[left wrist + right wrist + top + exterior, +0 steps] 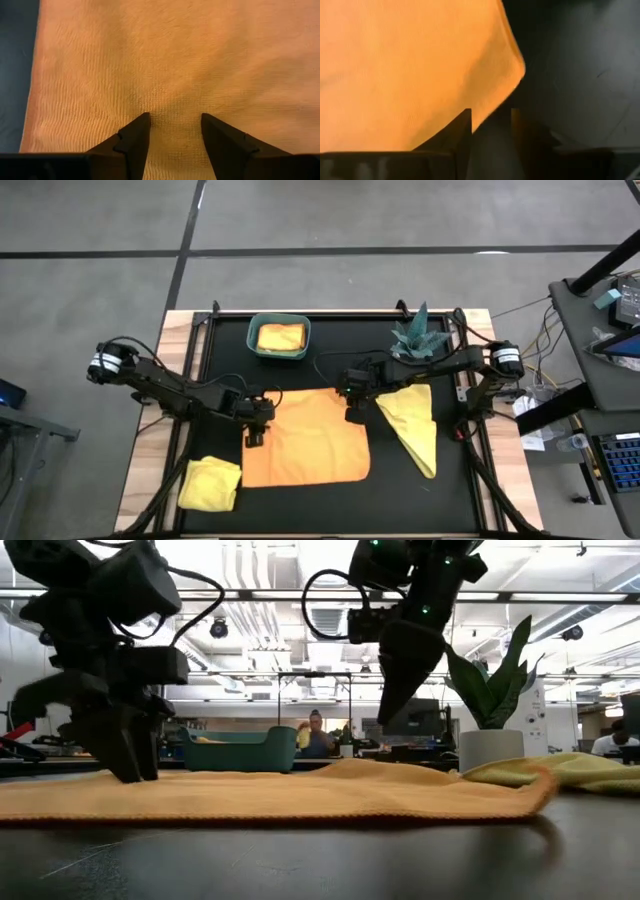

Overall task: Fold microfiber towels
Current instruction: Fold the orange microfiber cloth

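The orange microfiber towel [308,436] is lying spread flat on the dark mat [330,495], and both arms are working at its edges, so the step in hand looks like the first fold of this cloth. The left gripper [173,120] is pressing down on the towel near its left edge, its fingers [135,135] standing apart with a strip of orange pile between them, nothing pinched. The right gripper [490,117] is hanging just above the towel's far right corner, which is lying right at its fingertips; the fingers [462,127] are parted by a narrow gap and, as far as can be seen, are holding no cloth. A yellow towel [412,424] is lying just beyond the right fingers, another [210,482] near the left arm.

The next move probably calls for each gripper to close on its edge before lifting it across.
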